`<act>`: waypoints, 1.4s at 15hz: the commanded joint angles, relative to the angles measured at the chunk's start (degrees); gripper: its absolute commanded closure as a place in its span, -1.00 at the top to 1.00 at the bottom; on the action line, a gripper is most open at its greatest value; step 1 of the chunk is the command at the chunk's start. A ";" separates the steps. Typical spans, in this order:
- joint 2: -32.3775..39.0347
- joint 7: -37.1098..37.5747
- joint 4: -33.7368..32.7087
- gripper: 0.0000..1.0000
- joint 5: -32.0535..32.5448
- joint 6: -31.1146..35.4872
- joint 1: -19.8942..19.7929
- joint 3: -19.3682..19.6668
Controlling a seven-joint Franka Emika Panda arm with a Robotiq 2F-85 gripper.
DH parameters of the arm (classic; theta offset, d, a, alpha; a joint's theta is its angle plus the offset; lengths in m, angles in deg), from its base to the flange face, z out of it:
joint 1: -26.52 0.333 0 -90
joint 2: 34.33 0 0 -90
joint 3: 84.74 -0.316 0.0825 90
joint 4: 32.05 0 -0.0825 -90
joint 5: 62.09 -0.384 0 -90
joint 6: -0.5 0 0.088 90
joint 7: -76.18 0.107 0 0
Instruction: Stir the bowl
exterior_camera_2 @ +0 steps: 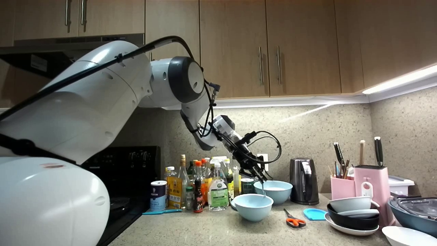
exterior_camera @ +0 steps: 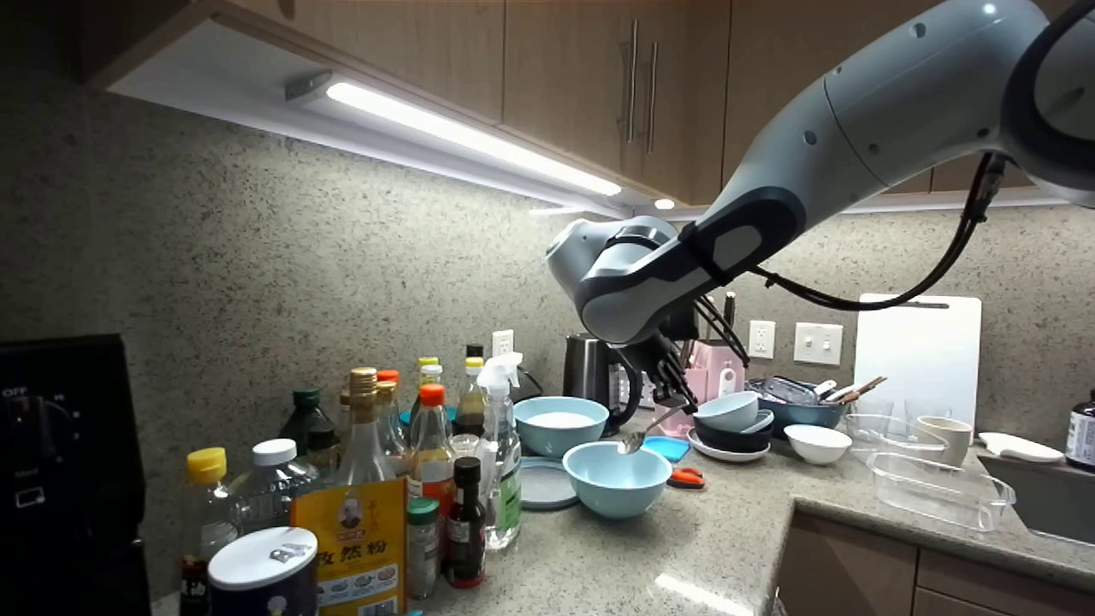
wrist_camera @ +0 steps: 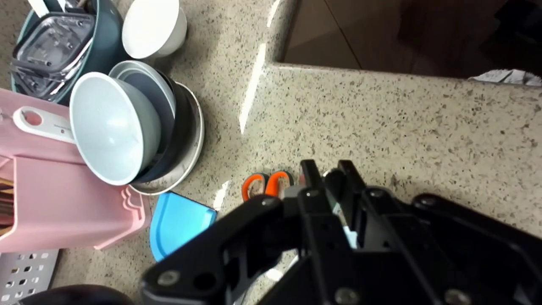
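The light-blue bowl [exterior_camera: 618, 492] stands on the counter near the bottles, and it also shows in the other camera's exterior view [exterior_camera_2: 253, 208]. My gripper [exterior_camera: 683, 400] is above its back edge, tilted down, and also shows in an exterior view [exterior_camera_2: 263, 177]. It is shut on a thin metal spoon [exterior_camera: 633, 442], whose head is at the bowl's far rim; whether it touches is unclear. The spoon also shows in an exterior view [exterior_camera_2: 264, 190]. In the wrist view my gripper [wrist_camera: 327, 166] has a dark rounded piece between its fingertips; the bowl is almost entirely hidden.
A second pale-blue bowl [exterior_camera: 560, 428] stands behind. Orange-handled scissors [exterior_camera_2: 295, 221], a blue piece [exterior_camera_2: 314, 214], stacked bowls [exterior_camera_2: 355, 213] and a pink knife block [exterior_camera_2: 372, 184] lie to one side. A spray bottle [exterior_camera_2: 218, 196] and several bottles stand opposite. A kettle [exterior_camera_2: 304, 181] is behind.
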 commanded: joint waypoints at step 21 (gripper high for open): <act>1.06 0.84 3.12 0.70 -18.06 27.35 -4.05 -3.62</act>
